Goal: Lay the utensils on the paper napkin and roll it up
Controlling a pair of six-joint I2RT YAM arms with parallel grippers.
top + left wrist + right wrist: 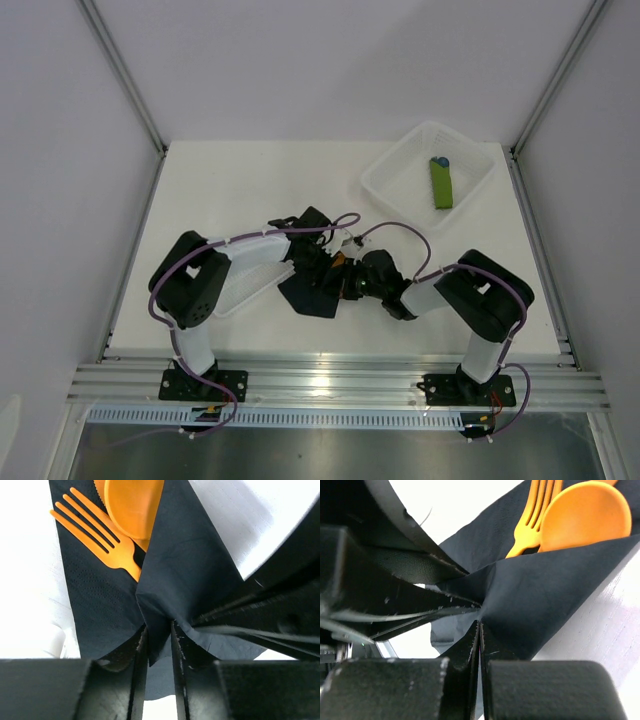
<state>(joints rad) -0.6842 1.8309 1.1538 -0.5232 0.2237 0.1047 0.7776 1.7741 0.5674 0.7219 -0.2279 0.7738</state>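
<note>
Grippers are meeting over the middle of the table (250,190): the left gripper (322,262) is reaching in from the left and the right gripper (345,283) from the right, their tips close together above the paper napkin (310,298), which is lying dark and crumpled between the two arms. Well apart, at the far right, a white tray (385,180) is holding a green bundle (441,185). From the left wrist, the jaws are standing narrowly apart with a raised fold of the napkin passing between them; whether the pads are touching the paper I cannot tell. Beyond the fold the utensils are lying on the flat part of the sheet, the fork (95,530) beside the spoon (132,505), whose bowl is lying against the fork's head, with the fold covering their handles. From the right wrist, the jaws are pressing together on the napkin's lifted edge, pulling it up into a taut ridge, and the fork tines and spoon bowl are showing above that ridge.
</note>
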